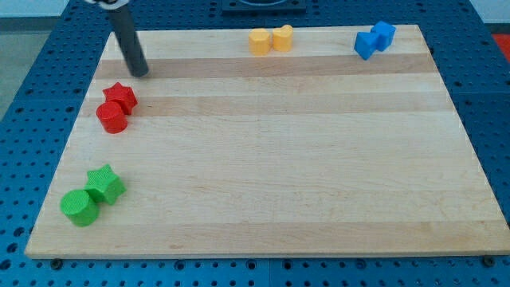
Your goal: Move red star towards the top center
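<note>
On the wooden board (pixel 271 159), no containers show. I judge this the approach step: my tip (pixel 142 72), a bare rod with nothing to close, sits just behind and to the right of the red star (pixel 120 96), not touching. The star touches the red cylinder (pixel 112 119). Next I'd get around to its left and push rightward toward top center.

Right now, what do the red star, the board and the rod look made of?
Red star: likely matte plastic, uniform colour, faint ridged surface. Board: light wood, visible grain bands and joined planks, satin finish. Rod, ending in my tip behind and to the right of the star: dark, smooth, slight sheen; metal or plastic, can't tell.
</note>
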Tool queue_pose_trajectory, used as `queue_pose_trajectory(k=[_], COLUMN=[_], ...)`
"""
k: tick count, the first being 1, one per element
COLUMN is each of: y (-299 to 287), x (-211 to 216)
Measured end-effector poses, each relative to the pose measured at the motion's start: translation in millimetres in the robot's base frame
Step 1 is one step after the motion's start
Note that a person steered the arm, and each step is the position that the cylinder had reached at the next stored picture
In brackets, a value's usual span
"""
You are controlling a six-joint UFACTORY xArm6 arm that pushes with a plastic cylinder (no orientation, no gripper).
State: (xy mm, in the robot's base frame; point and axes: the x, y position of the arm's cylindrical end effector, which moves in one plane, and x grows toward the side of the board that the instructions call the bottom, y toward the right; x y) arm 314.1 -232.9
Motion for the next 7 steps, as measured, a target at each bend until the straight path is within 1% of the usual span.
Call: queue_pose_trajectory(k=[2,3,4,7], y=[-45.0,-52.6,-45.4,58.6], x=[36.2,57.5,68.0,66.3])
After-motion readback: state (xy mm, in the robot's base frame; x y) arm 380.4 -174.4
